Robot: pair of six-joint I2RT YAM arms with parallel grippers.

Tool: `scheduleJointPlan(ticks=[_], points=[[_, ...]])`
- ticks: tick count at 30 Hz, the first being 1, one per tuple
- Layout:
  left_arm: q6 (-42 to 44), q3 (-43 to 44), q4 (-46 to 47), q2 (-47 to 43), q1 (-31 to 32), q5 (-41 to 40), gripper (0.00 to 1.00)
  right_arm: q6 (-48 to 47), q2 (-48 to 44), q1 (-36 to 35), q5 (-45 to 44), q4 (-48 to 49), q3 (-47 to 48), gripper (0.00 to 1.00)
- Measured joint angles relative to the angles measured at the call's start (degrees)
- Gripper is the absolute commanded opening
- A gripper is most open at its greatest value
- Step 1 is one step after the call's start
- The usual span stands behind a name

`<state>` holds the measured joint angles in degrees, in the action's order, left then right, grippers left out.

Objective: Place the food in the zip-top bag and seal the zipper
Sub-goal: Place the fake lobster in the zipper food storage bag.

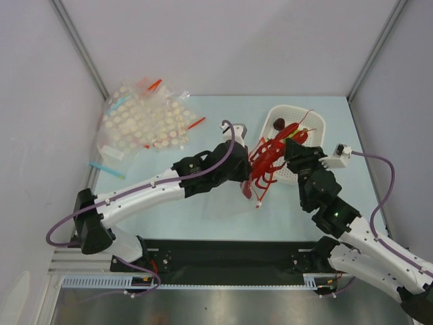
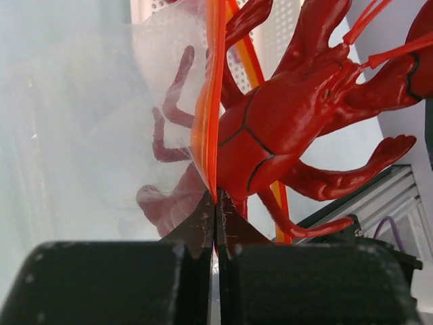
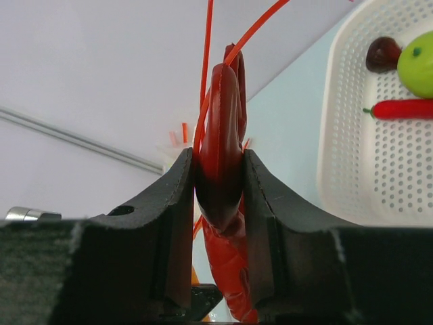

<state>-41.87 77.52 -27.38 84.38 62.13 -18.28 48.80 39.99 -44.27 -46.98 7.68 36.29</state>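
Observation:
The glossy red toy lobster (image 1: 267, 161) hangs above the table between my two grippers. My right gripper (image 3: 220, 159) is shut on one of its claws (image 3: 222, 115). My left gripper (image 2: 216, 196) is shut on the red zipper strip (image 2: 212, 101) of the clear zip-top bag (image 2: 95, 135), holding the bag's mouth up. In the left wrist view the lobster's body (image 2: 284, 122) sits at the mouth; its tail and some legs (image 2: 169, 196) show through the plastic. From above, the bag (image 1: 226, 200) droops under the left gripper (image 1: 242, 172), with the right gripper (image 1: 287, 152) just right of the lobster.
A white perforated basket (image 1: 312, 120) stands right behind the lobster, with a green fruit (image 3: 416, 64), a dark fruit (image 3: 382, 54) and a red chili (image 3: 406, 108) in it. A pile of dotted and blue-strip bags (image 1: 145, 122) lies at the back left.

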Motion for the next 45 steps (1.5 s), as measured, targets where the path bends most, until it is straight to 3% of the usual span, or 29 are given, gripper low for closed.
scheduleJointPlan(ticks=[7,21,29,38,45], points=[[-0.76,4.5,-1.31,2.73,0.02,-0.17,0.0,-4.46,0.46,-2.03,-3.5,3.8,0.9,0.0],[-0.7,3.91,0.24,2.91,-0.04,3.45,0.0,-4.31,1.09,-3.21,-6.82,8.09,-2.69,0.0],[-0.52,6.01,-0.87,2.93,-0.59,1.36,0.0,-3.39,4.07,-9.03,-8.07,8.59,-2.69,0.0],[2.62,8.22,-0.46,2.84,-1.97,-1.05,0.0,-3.52,9.66,-11.93,-5.86,8.79,-2.69,0.0],[7.04,2.38,4.42,-0.11,-2.05,-0.81,0.0,-7.54,10.23,-11.91,-1.2,10.05,-2.69,0.0]])
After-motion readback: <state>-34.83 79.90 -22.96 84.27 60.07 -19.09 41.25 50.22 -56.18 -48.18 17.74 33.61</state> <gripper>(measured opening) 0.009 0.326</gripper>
